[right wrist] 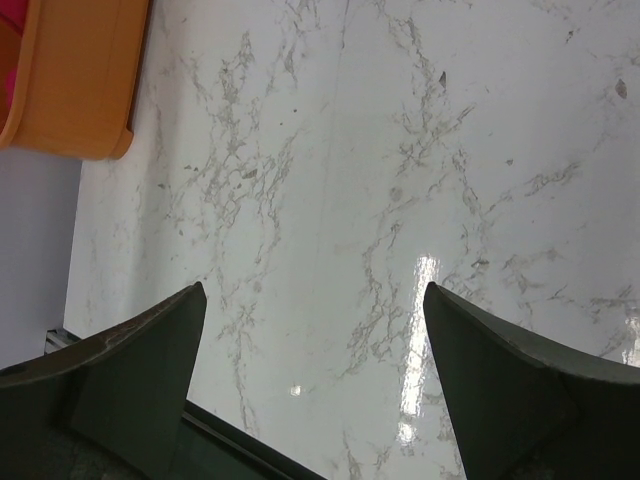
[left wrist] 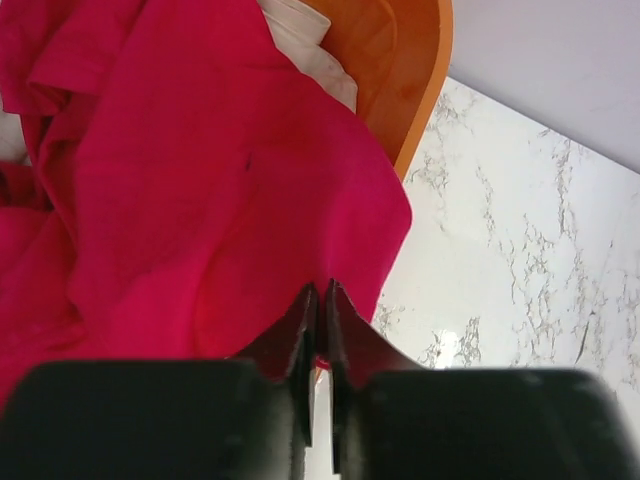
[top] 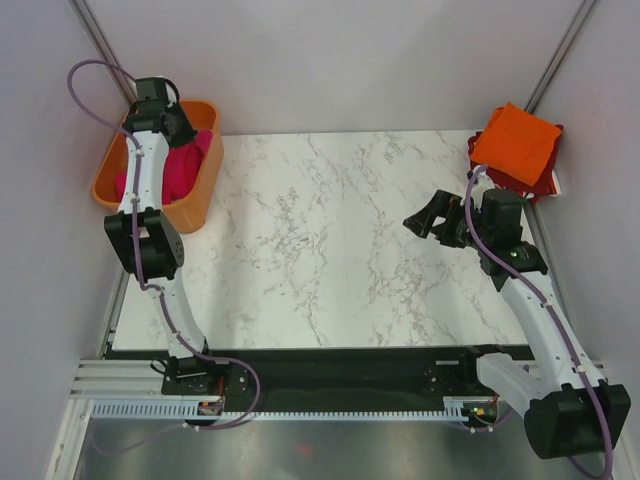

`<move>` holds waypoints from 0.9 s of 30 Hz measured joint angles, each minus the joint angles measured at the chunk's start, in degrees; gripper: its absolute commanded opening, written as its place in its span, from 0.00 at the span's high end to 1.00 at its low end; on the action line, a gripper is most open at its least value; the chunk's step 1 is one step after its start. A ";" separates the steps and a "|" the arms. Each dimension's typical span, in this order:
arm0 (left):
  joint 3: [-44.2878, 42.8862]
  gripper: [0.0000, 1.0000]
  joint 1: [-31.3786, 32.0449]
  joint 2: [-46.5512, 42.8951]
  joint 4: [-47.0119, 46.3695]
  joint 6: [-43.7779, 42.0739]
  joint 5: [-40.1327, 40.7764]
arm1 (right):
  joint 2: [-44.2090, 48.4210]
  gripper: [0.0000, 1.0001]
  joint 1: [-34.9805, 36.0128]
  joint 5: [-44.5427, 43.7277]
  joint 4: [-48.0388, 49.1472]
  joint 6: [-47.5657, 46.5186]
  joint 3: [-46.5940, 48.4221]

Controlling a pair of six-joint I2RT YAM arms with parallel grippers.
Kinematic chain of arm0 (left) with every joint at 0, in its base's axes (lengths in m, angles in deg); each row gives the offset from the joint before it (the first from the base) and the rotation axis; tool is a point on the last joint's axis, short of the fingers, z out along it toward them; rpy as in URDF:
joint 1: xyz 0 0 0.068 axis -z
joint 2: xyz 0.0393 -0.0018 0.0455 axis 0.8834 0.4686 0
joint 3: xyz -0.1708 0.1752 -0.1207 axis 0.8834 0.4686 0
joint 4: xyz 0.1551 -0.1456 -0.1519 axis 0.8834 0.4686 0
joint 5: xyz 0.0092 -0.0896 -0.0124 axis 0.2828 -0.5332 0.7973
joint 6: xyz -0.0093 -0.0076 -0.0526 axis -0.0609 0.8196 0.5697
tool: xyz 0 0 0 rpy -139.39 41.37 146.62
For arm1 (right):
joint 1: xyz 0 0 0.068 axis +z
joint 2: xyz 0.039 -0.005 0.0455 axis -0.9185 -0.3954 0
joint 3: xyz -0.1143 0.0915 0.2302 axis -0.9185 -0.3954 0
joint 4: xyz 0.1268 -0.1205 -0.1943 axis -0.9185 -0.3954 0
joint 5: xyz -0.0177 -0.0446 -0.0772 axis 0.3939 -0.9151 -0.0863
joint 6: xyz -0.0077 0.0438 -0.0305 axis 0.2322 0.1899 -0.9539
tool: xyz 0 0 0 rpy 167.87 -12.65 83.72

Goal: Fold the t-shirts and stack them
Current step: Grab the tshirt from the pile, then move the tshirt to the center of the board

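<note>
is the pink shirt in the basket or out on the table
In: top view shows the pink shirt crumpled inside the orange basket, left pincer pinched on it.

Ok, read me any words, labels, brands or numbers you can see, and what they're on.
None can be read: the magenta-pink fabric t-shirt, rigid orange plastic basket, folded bright orange t-shirt and white marbled table top show no words, labels, brands or numbers.

Robot lab: walled marble table (top: pixel 330 300)
</note>
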 measured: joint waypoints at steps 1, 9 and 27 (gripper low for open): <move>0.00 0.98 0.00 0.11 0.20 -0.28 0.00 | -0.22 0.02 0.04 0.00 0.02 -0.09 0.00; -1.86 0.98 0.50 0.07 1.31 -0.39 -0.24 | -1.14 0.02 0.42 -0.87 0.02 -0.48 0.00; -13.66 0.25 16.96 -28.68 -10.97 3.58 -23.02 | 6.03 0.02 0.42 -6.14 -2.86 -0.70 2.84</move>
